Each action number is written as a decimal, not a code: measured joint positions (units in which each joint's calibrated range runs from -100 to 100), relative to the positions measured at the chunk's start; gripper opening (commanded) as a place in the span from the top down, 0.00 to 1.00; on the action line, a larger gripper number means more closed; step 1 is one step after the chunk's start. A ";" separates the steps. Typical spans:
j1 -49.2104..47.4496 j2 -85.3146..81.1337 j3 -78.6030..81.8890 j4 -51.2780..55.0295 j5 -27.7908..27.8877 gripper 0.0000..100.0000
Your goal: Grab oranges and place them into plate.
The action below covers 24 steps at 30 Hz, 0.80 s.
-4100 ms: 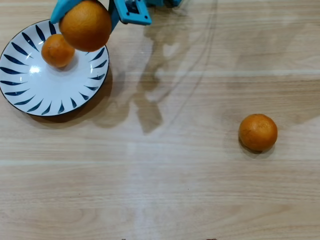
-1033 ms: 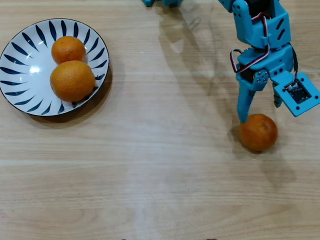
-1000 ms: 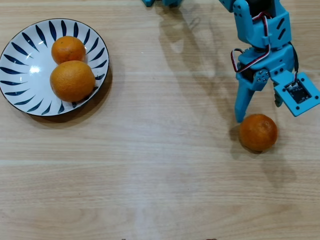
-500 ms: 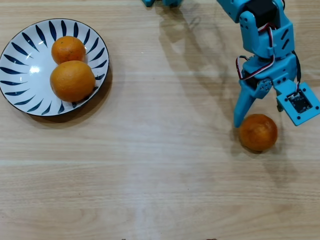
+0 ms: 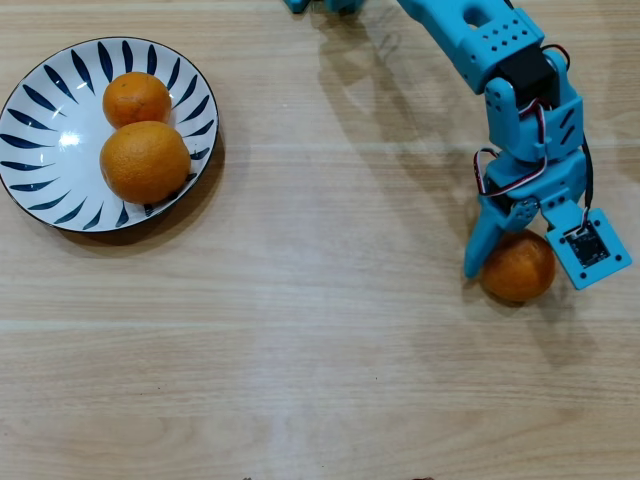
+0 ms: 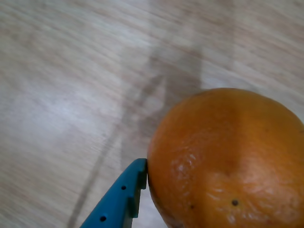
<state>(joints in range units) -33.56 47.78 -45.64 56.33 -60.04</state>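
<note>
Gripper (image 5: 517,252) straddles third orange (image 5: 517,267), well right of plate (image 5: 38,205); two oranges already plated.

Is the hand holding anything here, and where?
The hand straddles the third orange across its sides; one finger touches it, but a closed hold cannot be confirmed.

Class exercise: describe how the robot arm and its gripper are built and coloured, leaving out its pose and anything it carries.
The arm is bright blue plastic in blocky segments with small screw holes and black servo motors between them. Thin red, white and black cables loop along its side. The gripper has a tapered blue finger with small holes, and a blue square plate carrying a small dark module.
</note>
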 measured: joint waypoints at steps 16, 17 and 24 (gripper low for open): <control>0.00 3.47 -0.27 -6.20 -0.31 0.59; 0.00 3.47 -0.27 -6.29 -0.26 0.59; 0.00 3.47 -0.27 -6.63 -0.26 0.65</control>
<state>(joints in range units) -33.56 51.25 -45.91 49.70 -60.30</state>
